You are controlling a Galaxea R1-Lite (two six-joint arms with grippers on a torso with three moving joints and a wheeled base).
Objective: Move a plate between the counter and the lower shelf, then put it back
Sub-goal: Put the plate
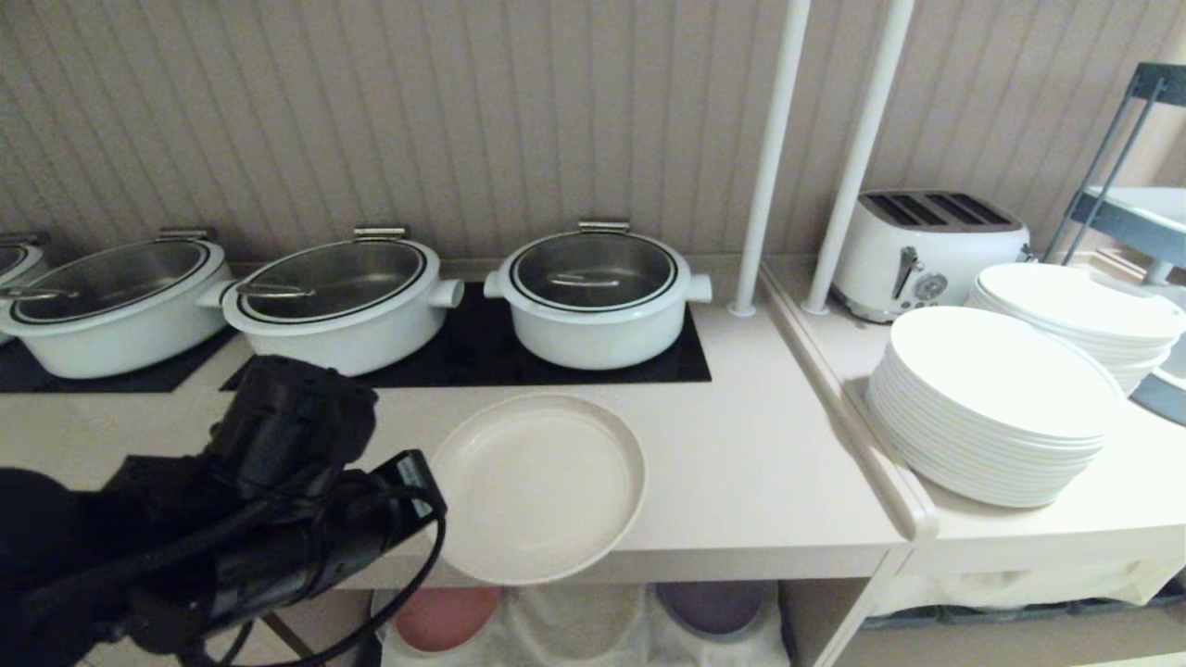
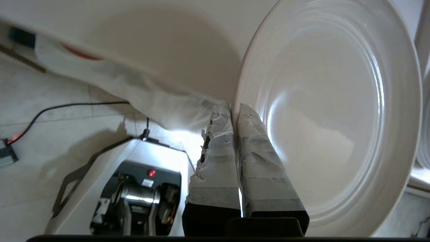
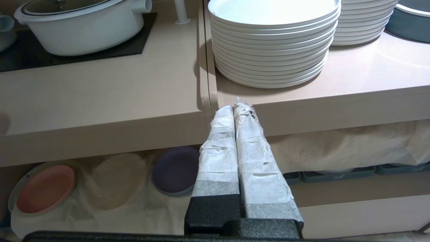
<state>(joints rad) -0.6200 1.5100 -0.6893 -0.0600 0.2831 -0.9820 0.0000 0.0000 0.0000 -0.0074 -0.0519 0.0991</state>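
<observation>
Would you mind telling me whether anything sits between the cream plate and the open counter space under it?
Nothing visible does. The left gripper, shut on the plate at its rim, holds it over bare counter; the pots stand further back on the black hob.

The counter point(image 1: 760, 463) runs across the middle of the head view, its black hob panels point(image 1: 556, 357) carrying four white lidded pots point(image 1: 598, 296) in a row at the upper left. The plate point(image 1: 540, 484) is held over the counter's front edge, slightly overhanging it. To the right, the adjoining top point(image 1: 1112, 519) bears two stacks of white plates point(image 1: 996, 408) and a white toaster point(image 1: 927, 252). Below, at the bottom centre, the lower shelf point(image 3: 111, 211) holds a white cloth point(image 3: 134, 208) with a pink plate point(image 3: 45, 188) and a purple plate point(image 3: 174, 169) lying on it.
</observation>
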